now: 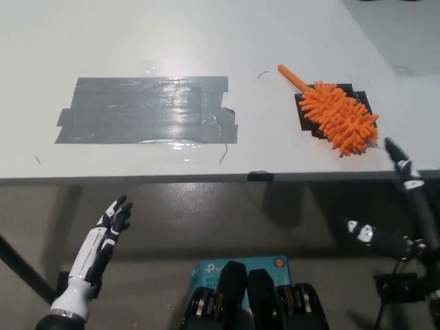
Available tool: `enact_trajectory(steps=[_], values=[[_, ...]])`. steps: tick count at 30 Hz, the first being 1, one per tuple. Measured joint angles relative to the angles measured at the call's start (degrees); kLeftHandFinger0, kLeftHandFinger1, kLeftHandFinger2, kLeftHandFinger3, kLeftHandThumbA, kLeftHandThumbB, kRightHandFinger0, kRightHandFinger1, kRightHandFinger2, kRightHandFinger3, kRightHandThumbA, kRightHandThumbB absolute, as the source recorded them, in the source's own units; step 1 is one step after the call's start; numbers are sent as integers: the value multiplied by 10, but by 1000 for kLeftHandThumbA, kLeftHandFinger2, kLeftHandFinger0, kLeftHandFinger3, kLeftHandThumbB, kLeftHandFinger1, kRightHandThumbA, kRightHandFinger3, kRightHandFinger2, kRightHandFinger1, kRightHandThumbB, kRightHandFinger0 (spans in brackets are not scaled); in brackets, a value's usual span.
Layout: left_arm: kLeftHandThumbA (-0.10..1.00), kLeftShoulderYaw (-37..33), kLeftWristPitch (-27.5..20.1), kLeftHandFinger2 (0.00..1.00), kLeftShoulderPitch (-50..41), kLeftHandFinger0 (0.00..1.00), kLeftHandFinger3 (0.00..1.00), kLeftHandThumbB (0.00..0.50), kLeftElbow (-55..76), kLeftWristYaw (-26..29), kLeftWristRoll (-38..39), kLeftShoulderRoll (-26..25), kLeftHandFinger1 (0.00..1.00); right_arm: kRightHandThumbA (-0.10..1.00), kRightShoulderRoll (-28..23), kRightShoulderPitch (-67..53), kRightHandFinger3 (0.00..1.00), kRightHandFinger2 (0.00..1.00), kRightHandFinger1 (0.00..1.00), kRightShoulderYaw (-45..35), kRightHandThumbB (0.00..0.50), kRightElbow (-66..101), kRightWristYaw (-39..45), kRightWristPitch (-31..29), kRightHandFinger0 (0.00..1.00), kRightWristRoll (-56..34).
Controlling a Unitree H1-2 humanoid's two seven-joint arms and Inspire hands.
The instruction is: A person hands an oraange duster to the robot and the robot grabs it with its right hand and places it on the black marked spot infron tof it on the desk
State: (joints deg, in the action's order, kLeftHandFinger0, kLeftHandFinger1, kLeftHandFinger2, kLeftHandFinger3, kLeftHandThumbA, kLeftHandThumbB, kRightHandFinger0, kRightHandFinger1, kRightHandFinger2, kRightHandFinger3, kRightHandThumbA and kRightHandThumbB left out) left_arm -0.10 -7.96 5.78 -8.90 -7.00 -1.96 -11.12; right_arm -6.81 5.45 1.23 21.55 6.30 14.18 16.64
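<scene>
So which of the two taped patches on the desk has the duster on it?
The small black patch on the right has the orange duster lying across it. The wide grey patch to its left has nothing on it.

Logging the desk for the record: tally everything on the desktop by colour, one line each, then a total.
Orange: 1, the duster
Black: 1, the marked spot under the duster
Grey: 1, the tape patch
Total: 3
Both hands are off the desk: left hand low at the left, right hand low at the right.
</scene>
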Motion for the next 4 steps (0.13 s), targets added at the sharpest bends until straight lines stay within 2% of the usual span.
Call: enact_trajectory(steps=[1, 4], values=[[914, 0, 0, 1000, 0, 1000, 1000, 161, 0, 0, 0, 0, 1000, 850, 4, 0, 1000, 1000, 1000, 0, 169, -12, 0, -5, 1000, -4], [913, 0, 0, 1000, 0, 1000, 1000, 167, 0, 0, 0, 0, 1000, 842, 23, 1, 1000, 1000, 1000, 0, 146, -70, 0, -29, 1000, -24]])
